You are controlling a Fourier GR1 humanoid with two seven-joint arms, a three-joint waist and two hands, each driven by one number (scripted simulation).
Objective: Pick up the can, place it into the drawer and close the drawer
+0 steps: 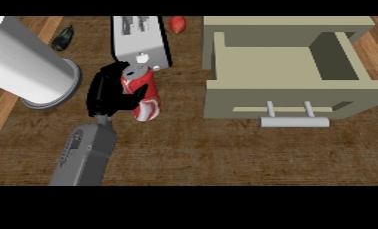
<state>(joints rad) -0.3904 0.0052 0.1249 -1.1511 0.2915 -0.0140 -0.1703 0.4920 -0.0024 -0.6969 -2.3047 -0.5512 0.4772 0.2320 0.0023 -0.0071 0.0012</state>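
- Can point(142, 94), red w/ white, was at centre-left of the wooden surface point(221, 158), well apart from the drawer point(284, 75) on the right.
- One hand point(109, 93) was on it: black fingers point(131, 104) curled round the can's left side, thumb across the front. The can looked tilted; couldn't tell if it was lifted off the surface or touching it.
- That hand's grey forearm point(85, 155) came in from the lower left. The big grey cylinder point(33, 65) at upper left was an object standing on the surface; the other hand didn't show, so which side was which stayed unclear. Going by position, I took the holding hand as the left.
- Drawer was pulled open, inside looked bare, grey handle point(294, 120) facing the near edge.
- Other stuff: a grey-and-white box-like appliance point(139, 40) just behind the can, a dark green item point(63, 38) at far left, a small red item point(178, 24) near the far edge.
- Progress, as a judgement: grasp stage done or nearly done. Left to do: carry the can right across the surface, lower it into the drawer, let go, then push the drawer shut. So approx. early in the task, nothing placed yet.
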